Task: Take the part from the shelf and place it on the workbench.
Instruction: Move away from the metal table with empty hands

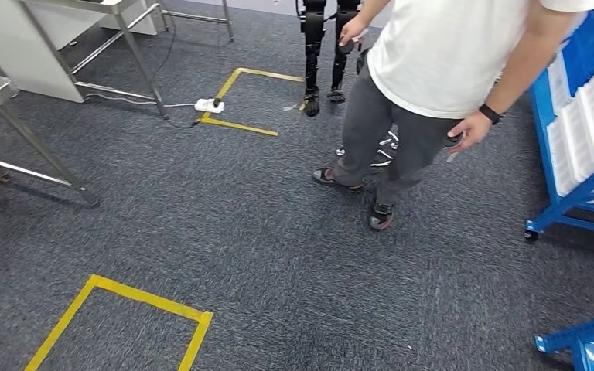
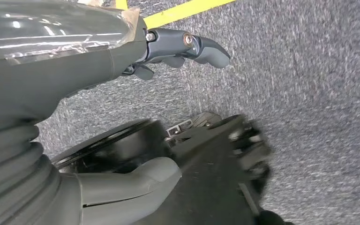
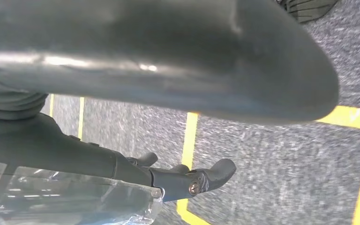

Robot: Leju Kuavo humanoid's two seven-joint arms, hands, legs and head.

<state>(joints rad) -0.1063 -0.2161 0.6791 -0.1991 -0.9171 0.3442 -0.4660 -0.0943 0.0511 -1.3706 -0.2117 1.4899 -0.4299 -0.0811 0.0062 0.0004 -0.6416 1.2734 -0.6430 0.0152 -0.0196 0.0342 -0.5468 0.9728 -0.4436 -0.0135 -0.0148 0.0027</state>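
Both arms hang over carpet: left robot hand and right robot hand loose, fingers apart, empty. Part not fetched; blue shelf far right, person beside it.

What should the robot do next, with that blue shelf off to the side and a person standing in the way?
Probably turn right toward the blue shelf and wait for the person to clear. The left hand and right hand hang over the carpet holding nothing, so the part is not yet fetched.
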